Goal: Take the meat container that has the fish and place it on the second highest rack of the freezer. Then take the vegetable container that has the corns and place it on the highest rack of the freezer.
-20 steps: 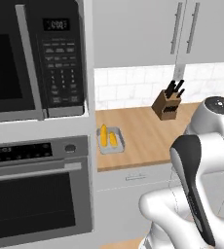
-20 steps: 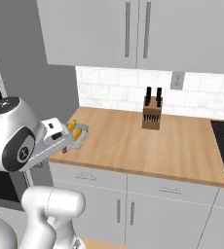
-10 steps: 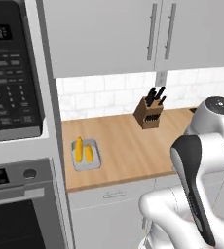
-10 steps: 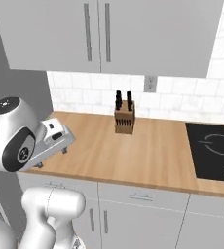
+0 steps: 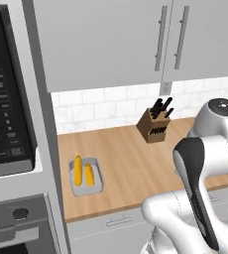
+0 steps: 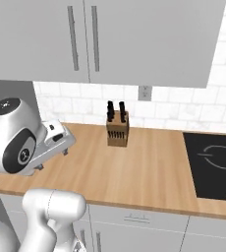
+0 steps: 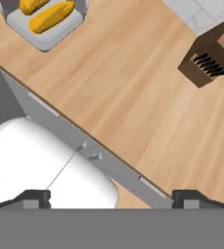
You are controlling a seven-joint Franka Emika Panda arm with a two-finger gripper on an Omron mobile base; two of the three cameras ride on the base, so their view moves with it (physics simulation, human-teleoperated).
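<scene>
Hand view, bottom of the frame: the gripper [image 7: 111,197] has its two tips spread wide and holds nothing. Farther off, at the upper left, the corns [image 7: 45,13] lie in their tray [image 7: 46,36] on the wooden counter [image 7: 133,92]. A knife block [image 7: 211,58] stands at the upper right. I think the corn step is starting, so next the arm must reach over to the tray.

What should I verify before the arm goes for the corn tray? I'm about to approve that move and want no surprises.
1. Gripper open and holding nothing: ok.
2. Both corns lying in their tray: ok.
3. Tray resting flat on the counter, near its front edge: ok.
4. Knife block well away from the tray: ok.
5. Freezer door open, highest rack free: cannot tell.
</scene>
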